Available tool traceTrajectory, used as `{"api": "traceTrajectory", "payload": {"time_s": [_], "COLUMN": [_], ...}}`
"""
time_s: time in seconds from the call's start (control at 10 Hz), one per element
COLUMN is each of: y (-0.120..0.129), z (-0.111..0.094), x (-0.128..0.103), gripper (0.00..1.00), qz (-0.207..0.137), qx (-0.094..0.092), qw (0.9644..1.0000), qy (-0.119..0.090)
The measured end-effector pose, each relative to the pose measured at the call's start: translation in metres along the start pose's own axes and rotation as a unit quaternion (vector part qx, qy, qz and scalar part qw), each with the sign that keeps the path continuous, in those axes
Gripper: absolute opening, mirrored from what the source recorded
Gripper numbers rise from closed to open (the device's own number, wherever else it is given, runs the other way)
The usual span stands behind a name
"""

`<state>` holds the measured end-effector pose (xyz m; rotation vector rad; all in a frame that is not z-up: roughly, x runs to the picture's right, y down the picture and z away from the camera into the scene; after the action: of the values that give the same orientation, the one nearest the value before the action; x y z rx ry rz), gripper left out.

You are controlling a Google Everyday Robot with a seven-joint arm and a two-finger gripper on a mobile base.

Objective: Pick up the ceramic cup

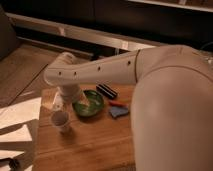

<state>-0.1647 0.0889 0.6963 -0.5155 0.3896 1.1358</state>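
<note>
The ceramic cup is small and off-white with a darker inside. It stands upright on the wooden table, near the left edge. My gripper hangs at the end of the white arm, just behind and above the cup, between a slim white bottle-like object and the green bowl. The gripper is not touching the cup.
A black rectangular object lies behind the bowl. A small red item and a blue item lie to the bowl's right. Patches of sunlight lie on the floor left of the table. My bulky arm housing fills the right side.
</note>
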Motion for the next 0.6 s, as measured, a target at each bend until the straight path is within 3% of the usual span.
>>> {"api": "traceTrajectory", "payload": {"time_s": [0.2, 0.3, 0.6], "y": [0.022, 0.026, 0.017], "z": [0.002, 0.006, 0.021], "x": [-0.009, -0.013, -0.026], "gripper": [0.65, 0.65, 0.65], "qz": [-0.058, -0.071, -0.066], "qx": [0.023, 0.029, 0.035], "qw": [0.998, 0.9971, 0.997], "qy": [0.0, 0.004, 0.02]}}
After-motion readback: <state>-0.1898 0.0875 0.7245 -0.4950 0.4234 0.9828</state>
